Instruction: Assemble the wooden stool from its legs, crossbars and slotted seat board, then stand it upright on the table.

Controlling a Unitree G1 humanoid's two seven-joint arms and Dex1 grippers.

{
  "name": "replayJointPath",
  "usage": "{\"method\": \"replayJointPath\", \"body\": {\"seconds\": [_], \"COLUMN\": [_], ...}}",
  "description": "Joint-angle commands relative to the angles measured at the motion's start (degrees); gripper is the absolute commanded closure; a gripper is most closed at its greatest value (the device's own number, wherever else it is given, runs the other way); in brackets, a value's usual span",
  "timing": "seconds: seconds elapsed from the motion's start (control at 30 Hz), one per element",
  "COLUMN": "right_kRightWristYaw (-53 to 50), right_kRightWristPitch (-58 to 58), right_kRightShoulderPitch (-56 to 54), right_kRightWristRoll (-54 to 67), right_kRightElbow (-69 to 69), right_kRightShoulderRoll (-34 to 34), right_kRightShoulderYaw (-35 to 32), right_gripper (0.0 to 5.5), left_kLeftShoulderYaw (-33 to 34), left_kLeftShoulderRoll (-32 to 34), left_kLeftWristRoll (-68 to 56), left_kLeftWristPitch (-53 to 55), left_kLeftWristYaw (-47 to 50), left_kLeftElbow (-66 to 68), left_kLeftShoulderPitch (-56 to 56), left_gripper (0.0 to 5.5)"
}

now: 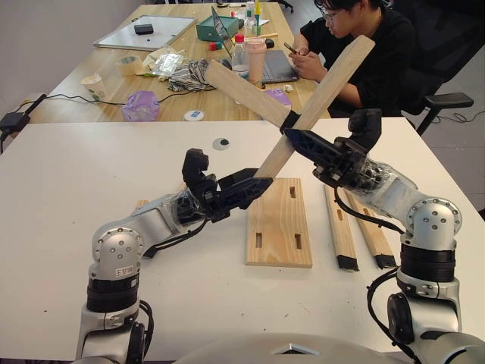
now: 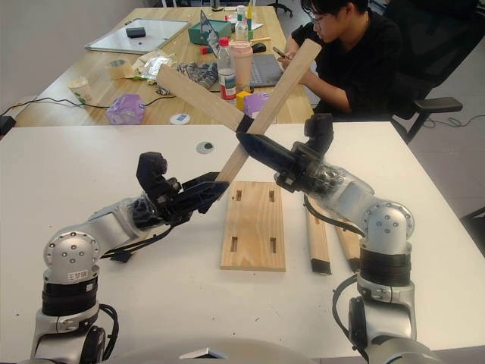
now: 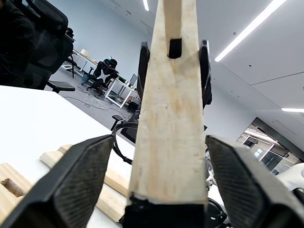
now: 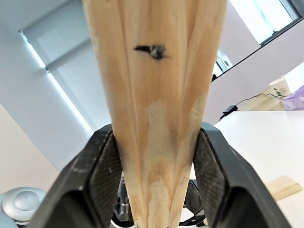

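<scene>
Two wooden legs cross in the air above the white table [image 1: 91, 174]. My left gripper [image 1: 254, 184] is shut on the black-capped lower end of one leg [image 1: 326, 83], which slants up toward the far right; its slot shows in the left wrist view [image 3: 175, 47]. My right gripper [image 1: 295, 135] is shut on the same leg [image 1: 246, 92], higher up, and its pads [image 4: 211, 180] press both sides of the wood [image 4: 156, 95]. The slotted seat board [image 1: 279, 221] lies flat below them. Two more legs [image 1: 339, 227] [image 1: 371, 231] lie to its right.
A small wooden piece [image 1: 142, 203] peeks out from under my left forearm. A black round mark [image 1: 221, 143] sits on the table's far middle. Behind stands a cluttered wooden table [image 1: 91, 91], where a person sits at a laptop. The table's left half has free room.
</scene>
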Motion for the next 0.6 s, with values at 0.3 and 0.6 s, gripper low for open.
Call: {"method": "replayJointPath", "body": {"seconds": [0.3, 0.6], "right_kRightWristYaw": [15.99, 23.78], "right_kRightWristPitch": [-8.03, -17.67], "right_kRightShoulderPitch": [7.91, 16.6], "right_kRightWristRoll": [-20.61, -33.53], "right_kRightElbow": [-0.42, 0.2], "right_kRightShoulderRoll": [-13.49, -13.94], "right_kRightShoulderYaw": [-0.97, 3.35], "right_gripper": [3.46, 3.46], "left_kLeftShoulderYaw": [-2.14, -4.91], "left_kLeftShoulderRoll": [13.55, 10.86], "left_kLeftWristRoll": [13.41, 24.64], "left_kLeftWristPitch": [-3.99, -10.58], "left_kLeftWristYaw": [-14.9, -18.49], "left_kLeftElbow": [7.63, 19.26], "left_kLeftShoulderPitch": [7.7, 6.44], "left_gripper": [1.31, 1.31]}}
